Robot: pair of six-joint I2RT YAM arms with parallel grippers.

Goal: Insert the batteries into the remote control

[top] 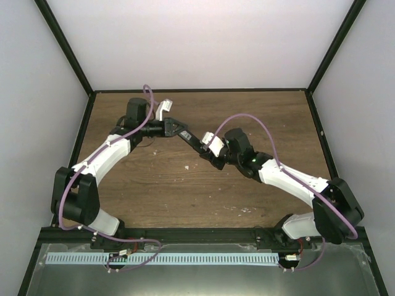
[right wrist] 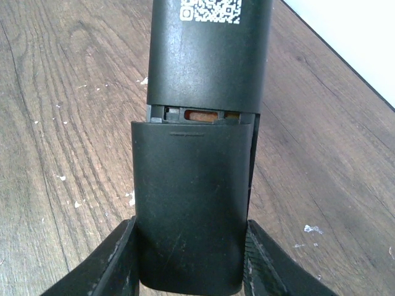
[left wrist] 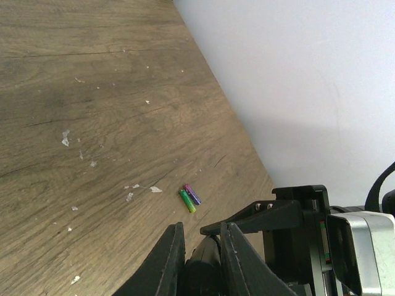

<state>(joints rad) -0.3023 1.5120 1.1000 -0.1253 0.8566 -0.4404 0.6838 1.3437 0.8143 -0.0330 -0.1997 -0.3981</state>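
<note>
The remote control (top: 194, 140) is a black bar held in the air between both grippers. My right gripper (right wrist: 191, 229) is shut on its battery-cover end. The remote's back (right wrist: 210, 61) faces the right wrist camera. The cover (right wrist: 191, 185) is slid partly back, leaving a narrow gap with a copper contact (right wrist: 200, 115). My left gripper (left wrist: 202, 231) is shut on the other end of the remote (left wrist: 200, 274). The green battery (left wrist: 187, 201) and the purple-blue battery (left wrist: 192, 194) lie side by side on the table just beyond the left fingers. They do not show in the top view.
The wooden table (top: 185, 191) has small white flecks. White walls with black frame posts (top: 68, 46) enclose it on three sides. In the left wrist view the right gripper's body (left wrist: 296, 216) sits close on the right, and the wall (left wrist: 296, 92) runs behind the batteries.
</note>
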